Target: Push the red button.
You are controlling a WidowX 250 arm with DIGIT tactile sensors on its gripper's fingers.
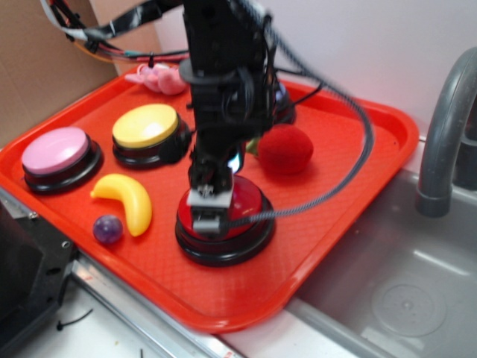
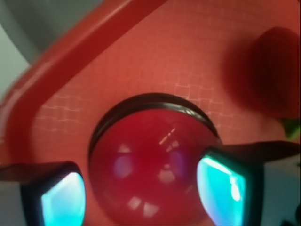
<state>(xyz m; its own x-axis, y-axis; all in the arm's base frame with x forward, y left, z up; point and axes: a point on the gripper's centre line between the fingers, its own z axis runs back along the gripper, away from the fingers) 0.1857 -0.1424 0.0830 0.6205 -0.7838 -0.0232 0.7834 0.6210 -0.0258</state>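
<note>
The red button (image 1: 246, 212), a glossy dome on a black ring, sits on the orange-red tray (image 1: 358, 194) toward its front edge, with the plush strawberry (image 1: 285, 149) just behind it and the yellow banana (image 1: 128, 201) and a small purple ball (image 1: 107, 229) off to one side. The gripper (image 1: 209, 211) is directly over the dome, its tip at or touching the top surface in the exterior view. In the wrist view the two fingers (image 2: 221, 188) stand spread apart on either side of the dome (image 2: 146, 165), so the pincer is released and holding nothing. The approach looks essentially done: the arm is lined up on the right button, not the yellow button (image 1: 145, 127) or the pink button (image 1: 56, 149) farther back on the tray. Whether the dome is already pressed down cannot be told from these views; it shows no obvious sinking into its ring. What seems left is a firm downward push, then lifting clear.
</note>
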